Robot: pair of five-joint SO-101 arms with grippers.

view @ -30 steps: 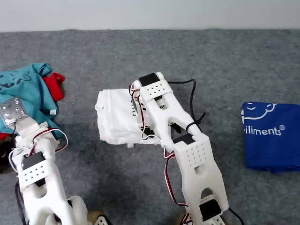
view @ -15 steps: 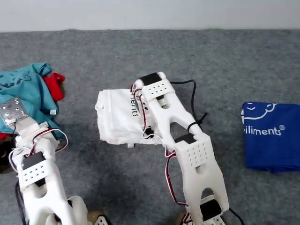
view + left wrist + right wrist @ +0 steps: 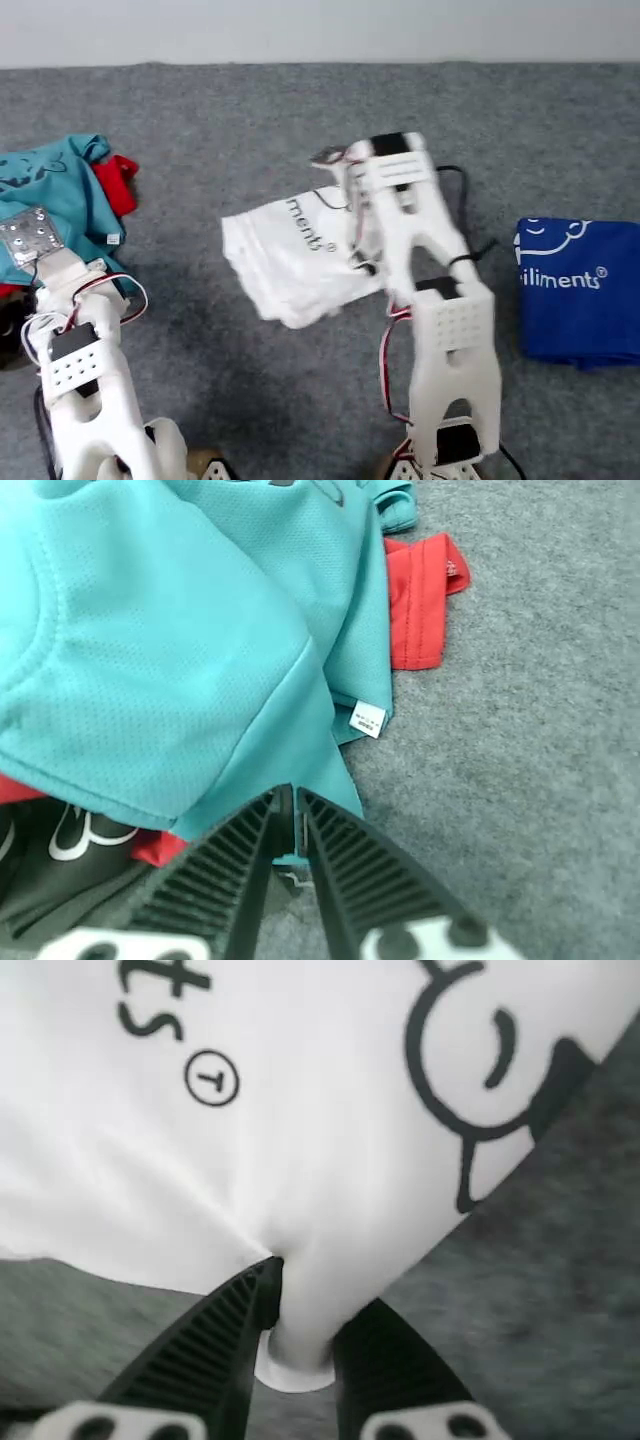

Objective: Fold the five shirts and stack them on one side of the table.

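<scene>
Shirt, white, folded, black lettering

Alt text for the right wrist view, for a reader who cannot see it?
The right gripper is shut on a bunched fold of the white shirt, which bears black print. The grey table surface lies beyond it.

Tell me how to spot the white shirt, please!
Look at the middle of the grey table, between the teal shirt and the folded blue shirt. The white shirt is there, pinched by the right claw; it's the only white one, with black print.
</scene>
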